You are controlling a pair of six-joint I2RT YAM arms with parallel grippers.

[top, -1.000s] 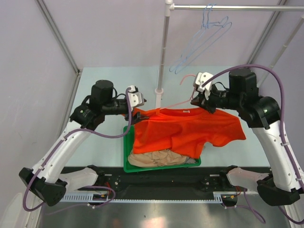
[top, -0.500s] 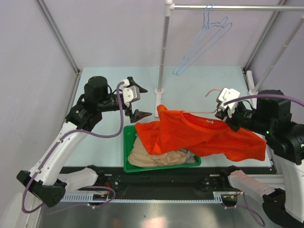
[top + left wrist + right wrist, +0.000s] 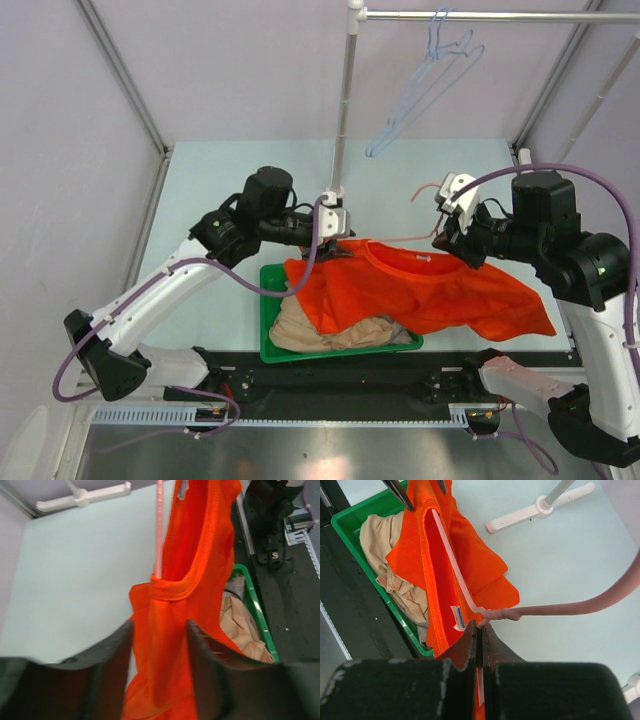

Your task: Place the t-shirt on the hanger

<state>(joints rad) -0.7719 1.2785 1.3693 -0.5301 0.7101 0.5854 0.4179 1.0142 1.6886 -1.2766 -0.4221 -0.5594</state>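
The orange t-shirt [image 3: 430, 290] hangs off the pale pink hanger [image 3: 400, 238], its lower part trailing over the green basket. One hanger arm [image 3: 451, 560] runs inside the neck opening, and the hook [image 3: 424, 189] sticks out to the left of my right gripper. That right gripper [image 3: 446, 236] is shut on the hanger wire just under its twisted neck [image 3: 507, 614]. My left gripper [image 3: 337, 246] is at the shirt's left shoulder. Its jaws stand apart around a fold of orange cloth [image 3: 160, 660] below the collar [image 3: 172, 592]. The hanger's far arm is hidden by the shirt.
A green basket [image 3: 267, 315] at the near middle holds a beige garment [image 3: 320, 332] with a bit of grey cloth [image 3: 400, 336]. The rack's pole [image 3: 344, 100] and foot [image 3: 333, 196] stand just behind the shirt. Light blue hangers [image 3: 425, 80] hang from the rail above.
My left arm swung right, from beside the basket to the shirt's left shoulder, and its jaws narrowed around the cloth. My right arm carried hanger and shirt right and toward the front, then a little left and back.
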